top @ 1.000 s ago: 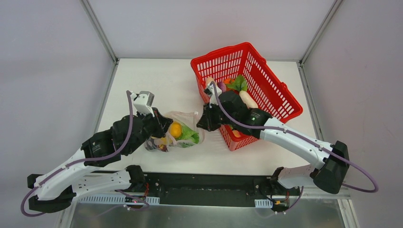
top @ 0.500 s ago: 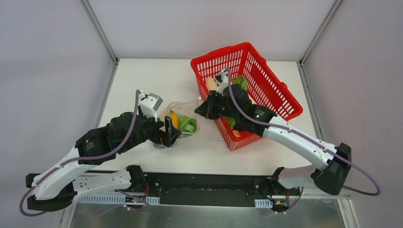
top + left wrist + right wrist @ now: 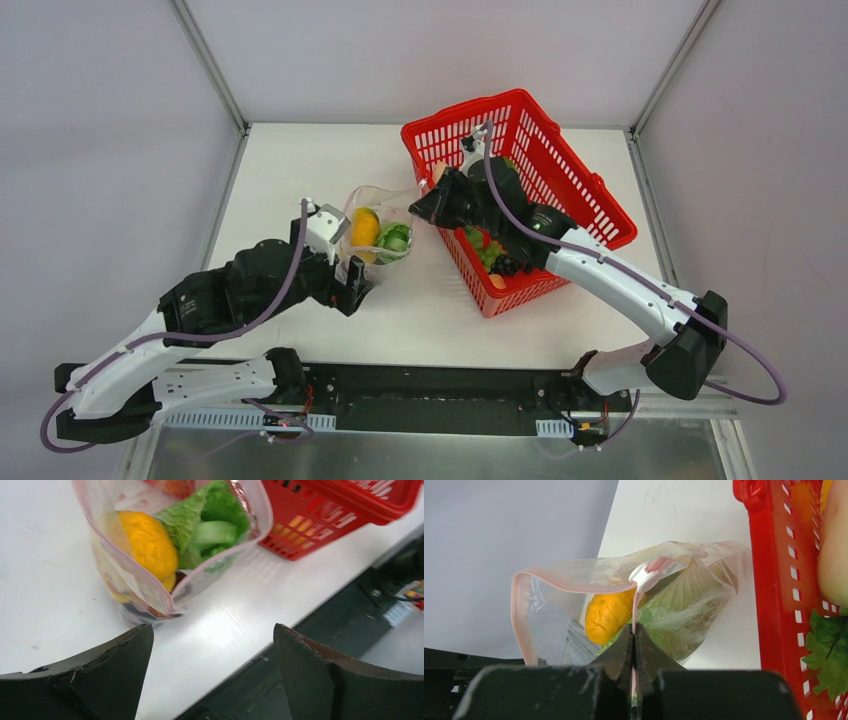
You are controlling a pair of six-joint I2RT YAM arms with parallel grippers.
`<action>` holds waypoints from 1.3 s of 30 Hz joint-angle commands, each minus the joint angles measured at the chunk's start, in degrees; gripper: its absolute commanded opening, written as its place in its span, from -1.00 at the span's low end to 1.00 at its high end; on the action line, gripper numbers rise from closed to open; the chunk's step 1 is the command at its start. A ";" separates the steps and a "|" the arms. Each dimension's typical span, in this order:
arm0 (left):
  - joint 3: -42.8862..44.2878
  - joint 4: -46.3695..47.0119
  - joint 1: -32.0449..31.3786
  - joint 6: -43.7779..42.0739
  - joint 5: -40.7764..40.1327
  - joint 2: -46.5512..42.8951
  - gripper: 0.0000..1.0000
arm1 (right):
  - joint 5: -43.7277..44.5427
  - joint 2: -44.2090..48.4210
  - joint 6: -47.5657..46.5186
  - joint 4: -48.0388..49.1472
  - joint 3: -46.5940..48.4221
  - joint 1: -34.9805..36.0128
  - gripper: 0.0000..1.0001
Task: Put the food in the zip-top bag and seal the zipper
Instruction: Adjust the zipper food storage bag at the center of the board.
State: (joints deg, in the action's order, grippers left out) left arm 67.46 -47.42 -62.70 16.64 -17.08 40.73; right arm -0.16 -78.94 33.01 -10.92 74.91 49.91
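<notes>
Now the right gripper (image 3: 634,632) has its jaws pressed together on the zipper (image 3: 574,581): the pink-red strip runs down between the two fingertips, which pinch the mouth edge of the zip-top bag (image 3: 704,595). A small white slider (image 3: 646,573) sits on the strip just above the pinch. The rest of the strip loops away to the left, and the bag's mouth gapes open. The left gripper (image 3: 212,632) stands wide with nothing between its fingers, only bare table under the gap, and the bag sits just beyond its fingertips without touching them. Inside the bag lie an orange round piece (image 3: 147,542) and, beside it, a green leafy piece (image 3: 212,522), with something dark at the bottom that is too blurred to name. From above, the bag stands on the white table (image 3: 290,170) between the two grippers, just left of the red mesh basket (image 3: 570,170). More food is in the basket, among it some greens (image 3: 488,250) and a few dark pieces (image 3: 508,266).
</notes>
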 commanded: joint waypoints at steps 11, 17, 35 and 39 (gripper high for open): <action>-18.50 26.85 -1.46 -29.63 -10.17 -5.65 0.83 | -2.94 0.26 0.30 2.42 3.45 -1.48 -1.00; -24.13 36.51 -1.47 -34.79 -12.44 -7.81 0.49 | -3.53 0.82 0.38 3.07 2.71 -1.58 -1.00; -25.27 35.47 -1.51 -31.11 -12.88 -13.26 -1.00 | -4.00 1.27 0.46 3.10 1.40 -2.29 -1.00; -22.67 31.21 -1.44 -29.76 -12.80 -13.97 -1.00 | -4.36 2.85 0.54 4.14 0.62 -2.67 -1.00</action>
State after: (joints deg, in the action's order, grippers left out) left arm 41.06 -13.93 -63.77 -15.22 -28.91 27.86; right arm -3.92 -79.13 33.01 -10.70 75.00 48.01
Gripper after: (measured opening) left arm 0.011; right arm 0.009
